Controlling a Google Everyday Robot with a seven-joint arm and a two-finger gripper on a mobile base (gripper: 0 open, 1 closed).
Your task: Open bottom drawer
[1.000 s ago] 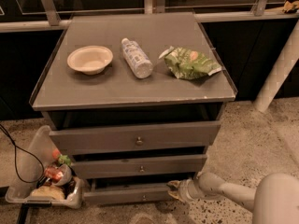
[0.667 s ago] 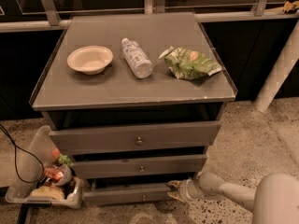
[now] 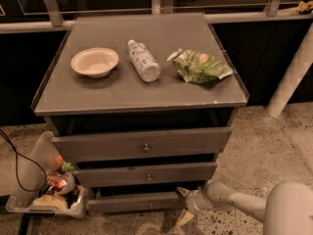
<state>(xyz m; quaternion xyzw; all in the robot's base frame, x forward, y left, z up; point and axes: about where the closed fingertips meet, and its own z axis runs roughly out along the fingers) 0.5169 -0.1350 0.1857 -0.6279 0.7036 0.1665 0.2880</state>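
Camera view looks down on a grey surface (image 3: 122, 89) that tops a stack of three drawers. The stack narrows downward: the widest drawer (image 3: 107, 146), the middle drawer (image 3: 112, 175), then the bottom drawer (image 3: 127, 203) at 6 o'clock in the frame, lowest and nearest the floor. The arm (image 3: 239, 202) reaches in low from 4 o'clock, probably because this drawer sits too close to the floor for any higher approach. A plastic bin (image 3: 29, 170) of rubbish stands at 8 o'clock, just beside the drawer's left end, which may be why the arm comes from the other side. On the surface lie a green bag (image 3: 198, 66) at 1 o'clock, a bottle (image 3: 143, 60) on its side at 12 and a bowl (image 3: 94, 61) at 10, all well apart from the work. The claw (image 3: 185, 202) sits at the drawer's 3 o'clock end, off to the side of the tiny knob (image 3: 150, 205). It is released.
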